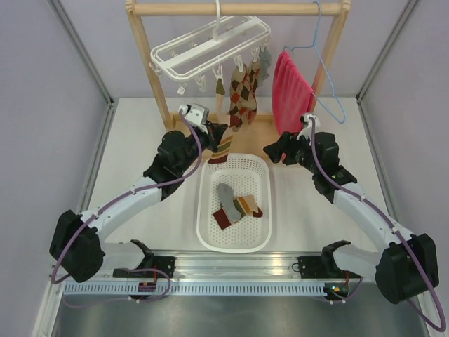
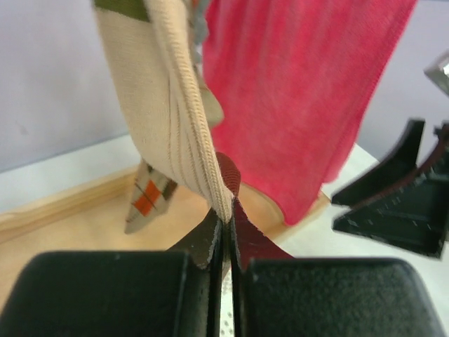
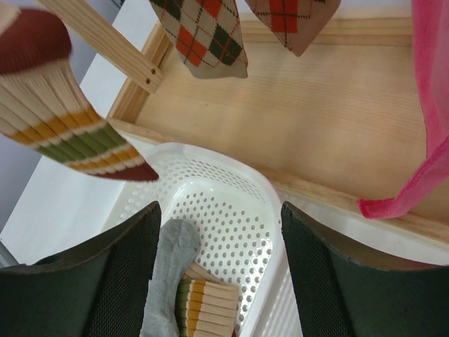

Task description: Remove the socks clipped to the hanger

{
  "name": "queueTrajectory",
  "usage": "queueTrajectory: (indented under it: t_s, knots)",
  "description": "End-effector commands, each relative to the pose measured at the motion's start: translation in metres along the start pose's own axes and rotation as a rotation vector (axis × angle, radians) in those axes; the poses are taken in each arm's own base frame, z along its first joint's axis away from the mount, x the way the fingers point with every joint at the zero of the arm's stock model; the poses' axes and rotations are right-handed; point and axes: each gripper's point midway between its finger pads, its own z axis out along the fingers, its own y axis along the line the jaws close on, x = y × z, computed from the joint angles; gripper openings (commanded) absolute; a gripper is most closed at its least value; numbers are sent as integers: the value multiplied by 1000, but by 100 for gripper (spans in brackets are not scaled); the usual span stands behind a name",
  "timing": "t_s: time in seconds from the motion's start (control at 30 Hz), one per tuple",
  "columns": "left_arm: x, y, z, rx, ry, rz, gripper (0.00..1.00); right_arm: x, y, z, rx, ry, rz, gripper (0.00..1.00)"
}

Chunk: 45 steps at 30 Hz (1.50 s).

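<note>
The white hanger (image 1: 210,43) hangs from the wooden rail with socks clipped to it. Two argyle socks (image 1: 243,93) dangle from the right-hand clips. A striped sock (image 1: 223,149) hangs lower, its cream ribbed body (image 2: 175,105) running down into my left gripper (image 2: 228,235). That gripper is shut on the sock's middle, by its dark red heel. My right gripper (image 1: 271,150) stands open just right of it, over the basket's far end, with nothing between its fingers (image 3: 126,274). In the right wrist view the striped sock (image 3: 66,130) hangs at the left and the argyle socks (image 3: 207,35) show at the top.
A white perforated basket (image 1: 261,210) lies between the arms and holds a grey sock (image 3: 168,281) and a striped sock (image 3: 207,305). A pinkish-red towel (image 1: 289,88) hangs on a blue wire hanger (image 1: 330,84). The wooden rack base (image 3: 302,119) sits behind the basket.
</note>
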Motion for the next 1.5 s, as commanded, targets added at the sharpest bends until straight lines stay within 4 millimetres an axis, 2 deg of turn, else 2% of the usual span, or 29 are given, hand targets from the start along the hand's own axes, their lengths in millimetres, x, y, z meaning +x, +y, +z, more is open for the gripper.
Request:
queueTrajectory:
  t_s: [0.0, 0.03, 0.07, 0.13, 0.17, 0.2, 0.23, 0.27, 0.3, 0.33, 0.37, 0.4, 0.43, 0.5, 0.53, 0.57, 0.6, 0.63, 0.7, 0.73, 0.8, 0.83, 0.87, 0.93, 1.07, 1.2, 1.47]
  knots:
    - [-28, -21, -8, 9, 2, 45, 2, -44, 24, -6, -59, -93, -26, 73]
    - [-23, -23, -12, 3, 38, 47, 2, -55, 30, -7, -68, -115, -27, 73]
    - [-32, -25, -14, -12, 34, 50, 2, -61, 33, -9, -71, -128, -27, 73]
    - [-27, -37, -19, -2, 89, 56, 2, -81, 42, -12, -73, -171, -37, 73]
    - [-36, -40, -19, -7, 84, 58, 2, -85, 47, -13, -73, -176, -41, 73]
    - [-38, -47, -20, 4, 92, 58, 2, -90, 51, -12, -74, -184, -47, 73]
    - [-33, -48, -23, 1, 123, 60, 2, -103, 55, -14, -56, -211, -52, 73]
    - [-40, -51, -23, 2, 119, 44, 2, -105, 63, -14, -57, -213, -73, 73]
    - [-40, -51, -24, 0, 131, 40, 2, -107, 67, -11, -50, -211, -84, 73]
    - [-43, -51, -25, -5, 132, 36, 2, -122, 71, -12, -21, -249, -95, 72]
    - [-43, -49, -28, -20, 155, 33, 2, -116, 78, -8, -16, -220, -116, 72]
    - [-44, -49, -28, -22, 163, 33, 2, -120, 81, -7, -2, -226, -128, 73]
    - [-47, -49, -29, -23, 164, 33, 2, -130, 89, -10, 8, -241, -141, 72]
    - [-49, -49, -32, -25, 187, 48, 2, -133, 95, -6, 57, -250, -177, 72]
    - [-50, -48, -33, -27, 196, 57, 2, -145, 103, -9, 60, -272, -183, 72]
    - [-55, -49, -33, -21, 191, 76, 2, -145, 105, -5, 81, -274, -191, 72]
    - [-52, -47, -35, -25, 210, 89, 2, -148, 107, -3, 87, -279, -203, 73]
    - [-53, -46, -36, -27, 211, 98, 2, -159, 114, -5, 88, -301, -206, 72]
    - [-49, -45, -38, -26, 227, 118, 2, -159, 116, 6, 110, -298, -218, 72]
    - [-48, -45, -39, -21, 232, 121, 2, -168, 123, 6, 106, -313, -220, 72]
    - [-44, -46, -41, -12, 239, 125, 2, -165, 128, 19, 121, -304, -234, 72]
    - [-43, -45, -42, -12, 242, 127, 2, -174, 135, 19, 119, -322, -246, 73]
    - [-41, -45, -42, -10, 245, 137, 2, -168, 140, 28, 124, -309, -259, 72]
    - [-37, -45, -44, 1, 251, 150, 2, -177, 148, 30, 135, -332, -267, 73]
    - [-34, -47, -47, 19, 250, 147, 2, -181, 163, 41, 122, -339, -270, 72]
    - [-35, -45, -46, 6, 247, 155, 2, -190, 172, 38, 115, -365, -277, 73]
    - [-34, -37, -44, -15, 251, 140, 2, -201, 175, 26, 126, -403, -286, 73]
